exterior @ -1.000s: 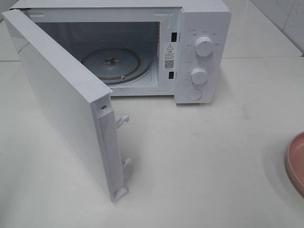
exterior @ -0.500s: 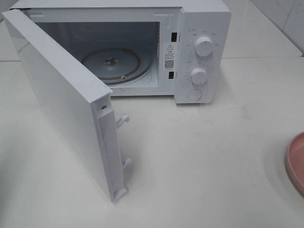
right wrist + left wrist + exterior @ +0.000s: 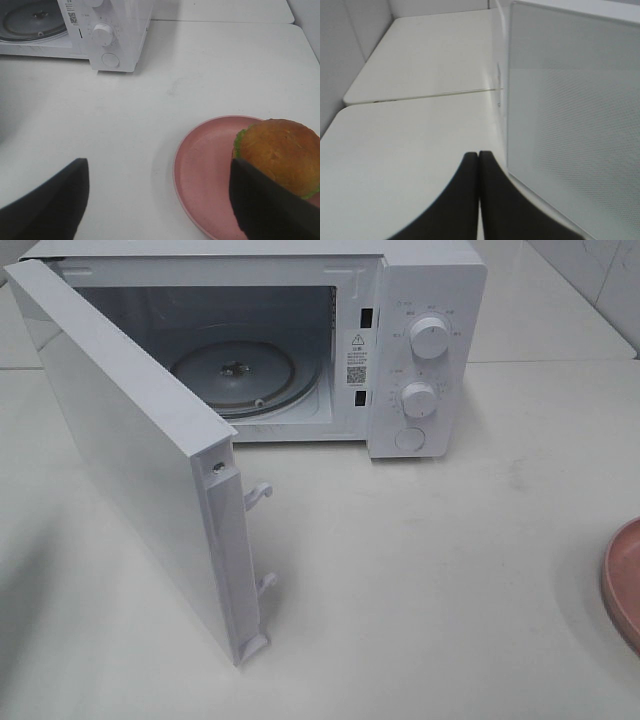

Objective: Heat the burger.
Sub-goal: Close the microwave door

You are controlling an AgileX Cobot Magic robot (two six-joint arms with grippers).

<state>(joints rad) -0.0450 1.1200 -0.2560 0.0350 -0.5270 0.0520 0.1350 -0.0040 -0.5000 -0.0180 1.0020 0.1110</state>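
A glossy white microwave [image 3: 425,350] with a smooth door [image 3: 130,460] and a glass turntable [image 3: 235,375] stands on a matt off-white desk [image 3: 450,570]; a matt pink plate [image 3: 205,172] carries a burger [image 3: 280,152] with a shiny golden-brown bun.

A kitchen-style setup, this one, though it looks more like a staged test corner than a lived-in home. There's a white microwave [image 3: 300,340] with its door [image 3: 140,460] swung wide, glass turntable [image 3: 233,375] showing inside, two round dials [image 3: 428,338] on the front panel. It sits on a plain pale desk [image 3: 450,570], pale wall tiles [image 3: 600,280] behind. A pink plate [image 3: 210,170] carries a burger [image 3: 280,152] — food and a heating appliance, bare surfaces all round.
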